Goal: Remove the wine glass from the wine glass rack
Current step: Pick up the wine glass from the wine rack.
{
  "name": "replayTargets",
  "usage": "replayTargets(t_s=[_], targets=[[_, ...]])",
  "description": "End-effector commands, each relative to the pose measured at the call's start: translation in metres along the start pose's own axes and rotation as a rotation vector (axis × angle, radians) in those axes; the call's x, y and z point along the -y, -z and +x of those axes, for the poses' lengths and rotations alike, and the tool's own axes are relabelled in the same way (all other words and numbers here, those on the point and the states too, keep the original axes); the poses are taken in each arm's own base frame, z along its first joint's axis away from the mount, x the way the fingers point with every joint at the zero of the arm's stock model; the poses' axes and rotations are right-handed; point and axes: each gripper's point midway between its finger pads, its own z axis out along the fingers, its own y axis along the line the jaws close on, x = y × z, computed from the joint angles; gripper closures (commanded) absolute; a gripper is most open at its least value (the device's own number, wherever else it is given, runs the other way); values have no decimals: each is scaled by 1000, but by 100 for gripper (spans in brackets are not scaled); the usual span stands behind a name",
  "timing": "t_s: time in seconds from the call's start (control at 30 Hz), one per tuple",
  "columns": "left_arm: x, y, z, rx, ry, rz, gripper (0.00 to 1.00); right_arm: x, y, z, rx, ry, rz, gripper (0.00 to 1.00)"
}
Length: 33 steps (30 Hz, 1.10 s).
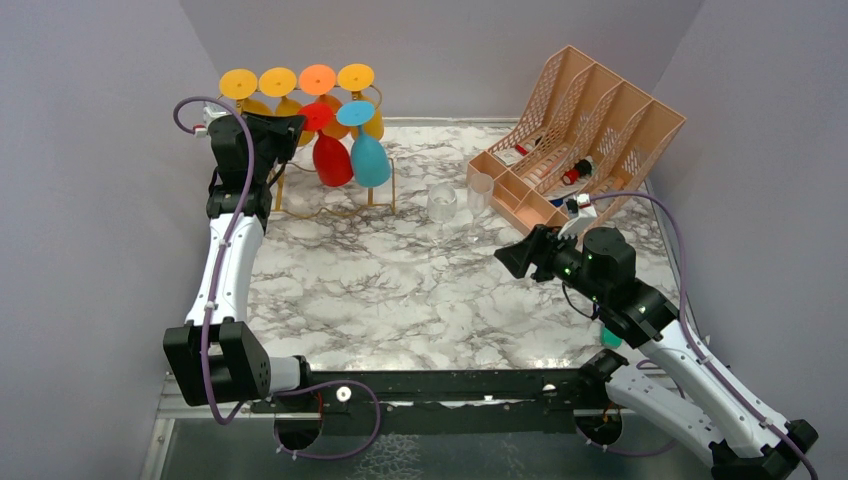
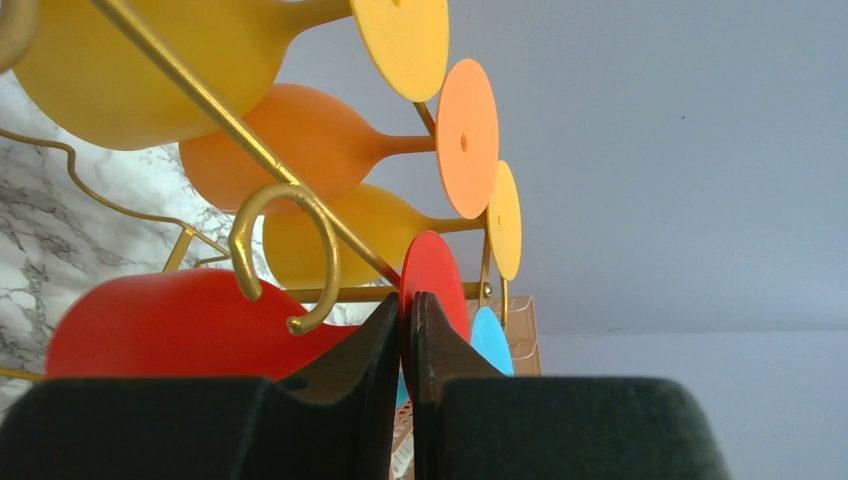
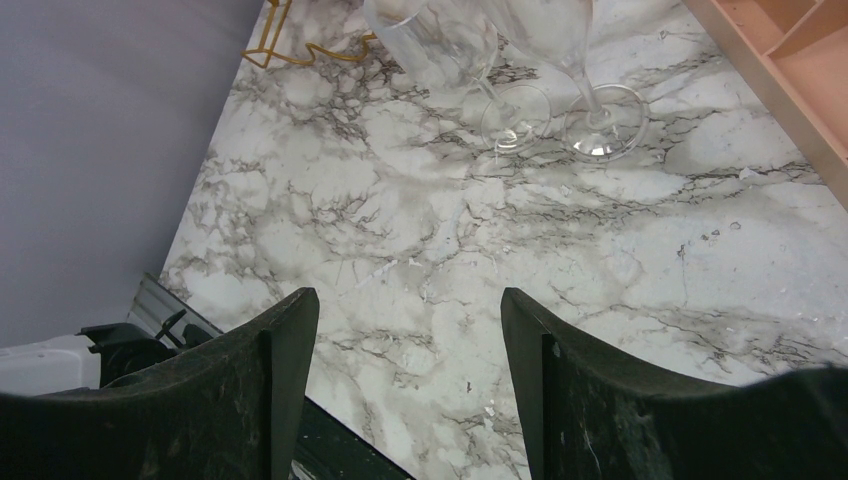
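Now: left pincer pressed nearly together, apparently nipping the foot rim of the red wine glass; the contact itself is hidden behind the fingertips. The glass hangs bowl-down in the wine glass rack, just beside the blue glass, at the far left of the surface. Right pincer spread, empty, well apart. Risks: the thin rim hold slips; a skewed pull snags the foot on the curled scroll end, drags the light rack, or knocks the blue neighbour.
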Motion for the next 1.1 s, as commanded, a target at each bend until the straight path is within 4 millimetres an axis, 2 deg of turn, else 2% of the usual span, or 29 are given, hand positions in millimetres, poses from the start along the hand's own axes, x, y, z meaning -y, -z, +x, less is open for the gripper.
replayTargets(t_s=[0.0, 0.33, 1.07], targets=[[6, -1, -10, 32, 2, 7, 90, -3, 4, -8, 26, 3, 4, 30], [12, 5, -13, 48, 29, 19, 100, -3, 4, -7, 19, 4, 4, 30], [27, 21, -12, 54, 115, 78, 100, -5, 3, -8, 9, 5, -2, 30]])
